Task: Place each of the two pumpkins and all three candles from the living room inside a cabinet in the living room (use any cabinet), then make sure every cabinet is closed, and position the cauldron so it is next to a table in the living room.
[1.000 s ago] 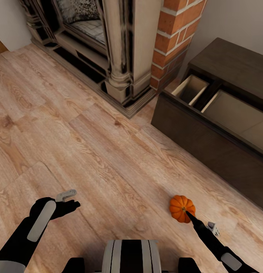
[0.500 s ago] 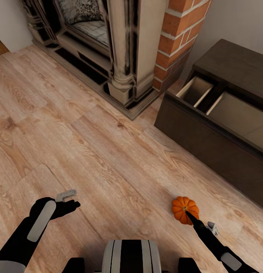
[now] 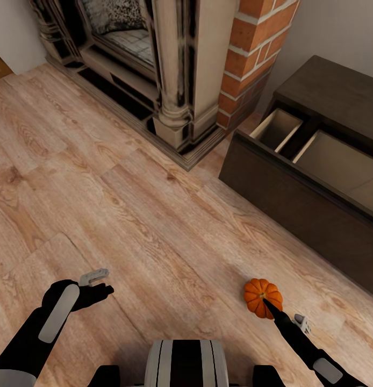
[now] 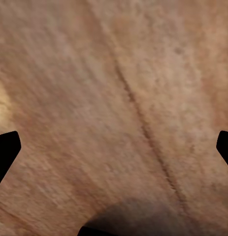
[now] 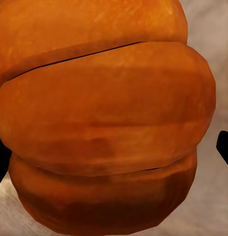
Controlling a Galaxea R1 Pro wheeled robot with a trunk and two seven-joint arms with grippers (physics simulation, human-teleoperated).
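Wood floor (image 3: 127,215): 1 pumpkin (image 3: 262,295), rt pincer (image 3: 270,307) touching.

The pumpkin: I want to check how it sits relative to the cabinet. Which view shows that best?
The head view: the pumpkin appears whole at the right gripper, with the open cabinet beyond. The right wrist view shows only its ribbed orange skin close up; the left wrist view shows floor.
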